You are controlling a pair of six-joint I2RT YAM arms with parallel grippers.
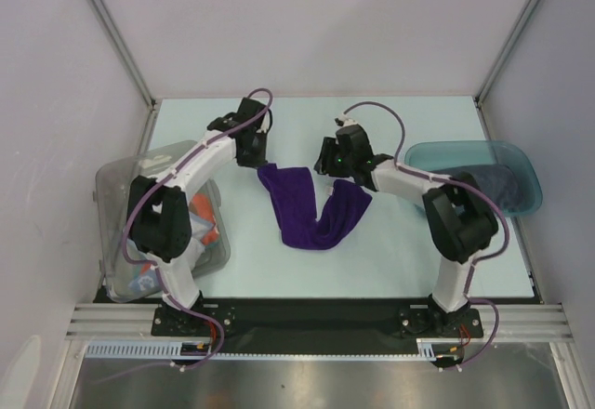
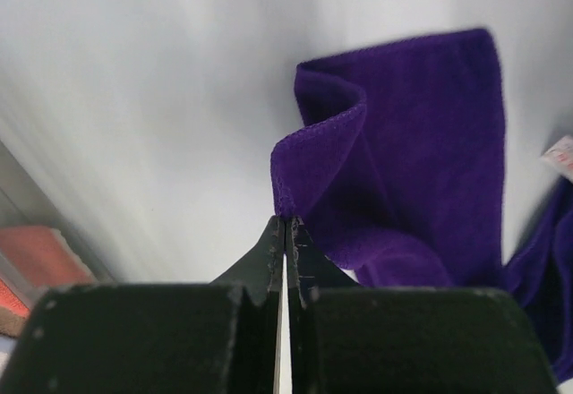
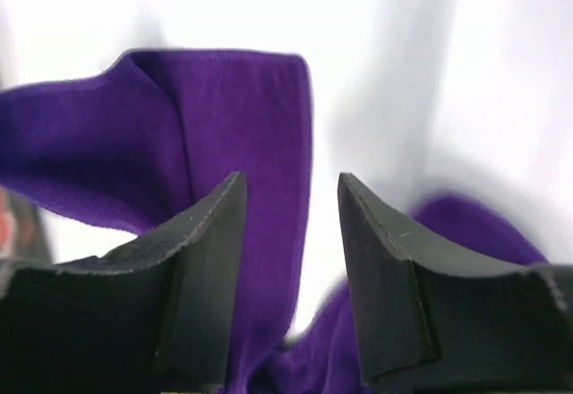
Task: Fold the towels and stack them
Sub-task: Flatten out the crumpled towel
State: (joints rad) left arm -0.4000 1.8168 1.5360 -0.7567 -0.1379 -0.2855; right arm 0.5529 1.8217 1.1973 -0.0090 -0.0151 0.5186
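Purple towel (image 1: 311,209), where is it? — Jo

On the table (image 1: 418,116), just right of the clear bin (image 1: 121,181), not touching it. Draped in a V: point toward the arm bases, both legs running away from them. — Sam

Jaws? — Jo

Left jaws clenched on the tip of the leg nearer the bin. Wrist view shows them pinched flat on a curled corner. Right jaws released, part open, over the end of the leg farther from the bin. Nothing gripped there. — Sam

How does that end lie against the right jaws? — Jo

Under and beyond them. Its long axis runs roughly the way the jaws point, not across the gap. The strip sits mostly under one finger, edge in the gap. Can't tell if the tips touch cloth. — Sam

Which arm takes it? — Jo

Right arm (image 1: 409,181), it's right on top. Left arm (image 1: 200,163) is occupied, bin side. My read: right has to drop and close on that corner, then both can pull it flat for the first fold. Risk is an off-centre grab that twists it. — Sam

Other towels? — Jo

Orange towel (image 1: 206,221) in the bin. Dark towel (image 1: 493,184) in the teal tray (image 1: 437,153), well past the purple one from the bin. Fold not begun, I'd say. — Sam
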